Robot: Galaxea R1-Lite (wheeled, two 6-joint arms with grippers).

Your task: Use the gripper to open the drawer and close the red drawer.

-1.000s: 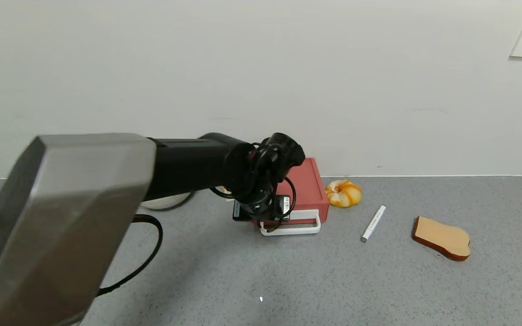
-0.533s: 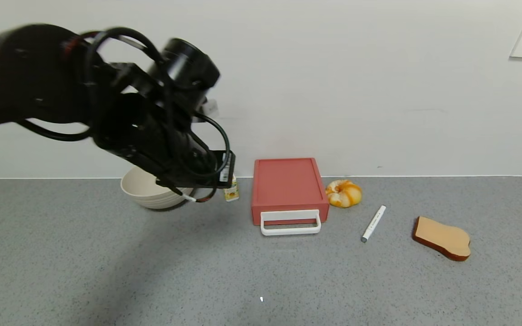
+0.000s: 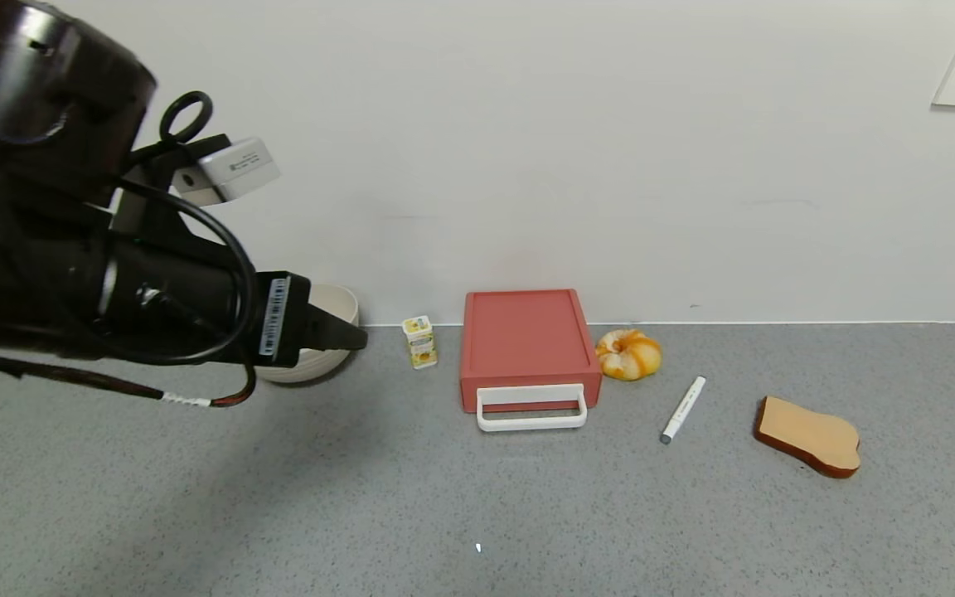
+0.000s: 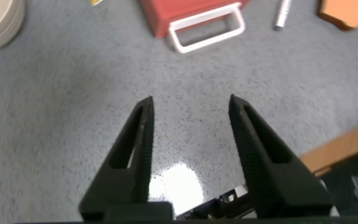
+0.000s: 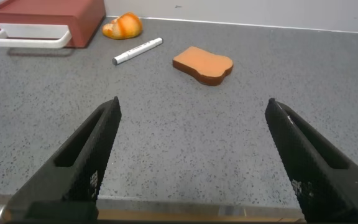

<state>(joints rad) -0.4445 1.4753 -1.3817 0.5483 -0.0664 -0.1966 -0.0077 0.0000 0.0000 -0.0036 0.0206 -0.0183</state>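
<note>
The salmon-red drawer box stands shut against the back wall, its white loop handle facing me. It also shows in the left wrist view and the right wrist view. My left gripper is raised at the left, well clear of the drawer, in front of the beige bowl. In its wrist view the left gripper is open and empty above bare counter. My right gripper is open and empty, low by the front edge of the counter, and out of the head view.
A beige bowl and a small yellow carton stand left of the drawer. To its right lie an orange bun, a white marker and a toast slice. The grey counter ends at the wall.
My left arm has swung up and back to the left, away from the drawer handle it hovered over a second ago. The drawer has not moved.
</note>
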